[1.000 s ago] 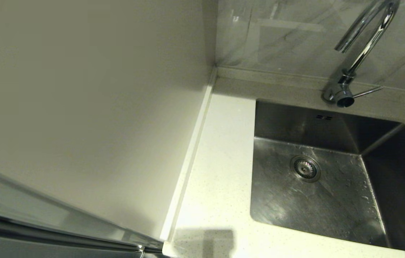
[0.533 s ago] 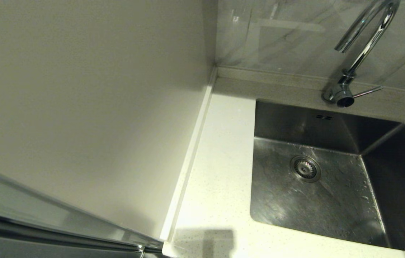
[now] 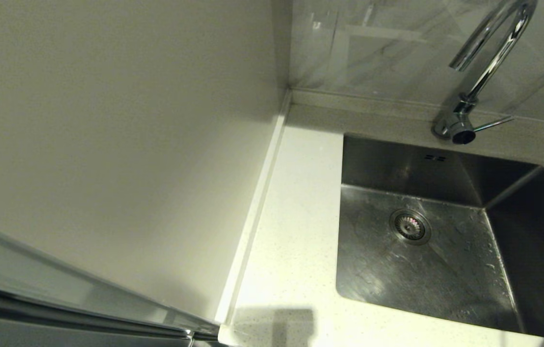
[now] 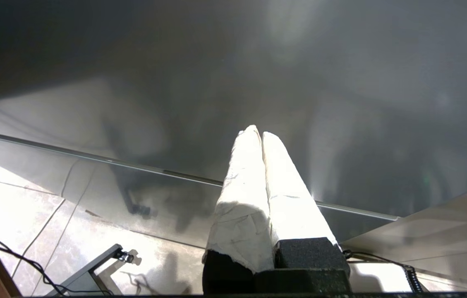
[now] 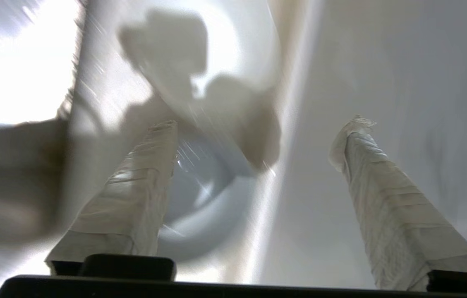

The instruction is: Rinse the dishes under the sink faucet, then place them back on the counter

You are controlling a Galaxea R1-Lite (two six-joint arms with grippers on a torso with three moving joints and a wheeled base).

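Tabletop (image 3: 291,241) pale and speckled, left of sink (image 3: 517,270); bowl in basin, faucet (image 3: 488,72) behind it. In right wrist view, pale blue-grey bowl (image 5: 200,182) just ahead of right gripper (image 5: 258,124), nearer one finger; jaws wide apart, released, holding nothing. Left gripper (image 4: 258,132) parked, clenched.

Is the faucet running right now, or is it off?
Off. In the head view no stream falls from the faucet spout, and the sink floor shows only scattered droplets around the drain strainer.
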